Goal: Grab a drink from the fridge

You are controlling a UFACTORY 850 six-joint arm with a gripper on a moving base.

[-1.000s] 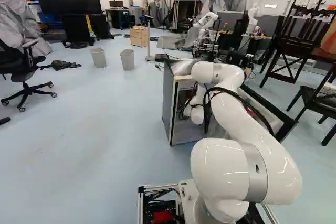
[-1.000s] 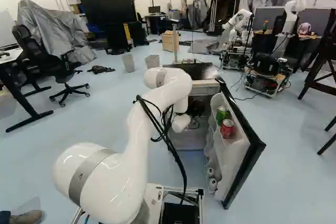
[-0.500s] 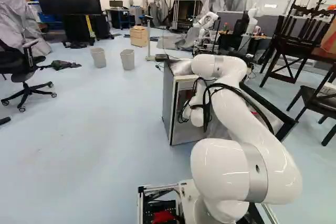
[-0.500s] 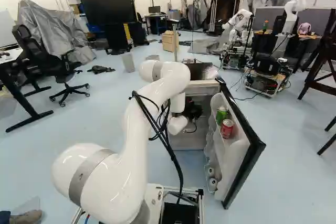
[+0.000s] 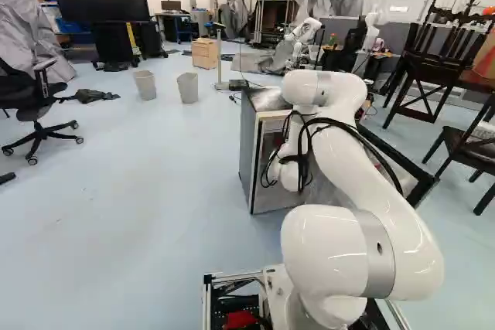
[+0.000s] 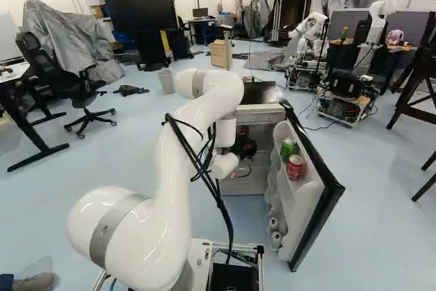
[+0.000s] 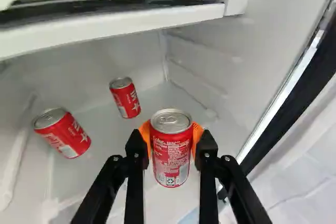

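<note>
jaws of the gripper (image 7: pixel 170 132) squeeze one red can (image 7: pixel 171 153) from both sides. to bring it out well, pull back slow and straight, hold it snug but not too hard, and don't bump the white ledge (image 7: pixel 131 23) or the open door (image 6: pixel 327 202). the can stands up between the orange pads (image 7: pixel 144 132), nearer than two other red cans (image 7: pixel 126 98) (image 7: pixel 63 132) inside the fridge (image 7: pixel 210 51).

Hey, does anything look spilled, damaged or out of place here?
A dark, crumpled bundle lies on the floor near the office chair, as if dropped. The red soda can in the gripper and both cans behind it show no dents or spills.
</note>
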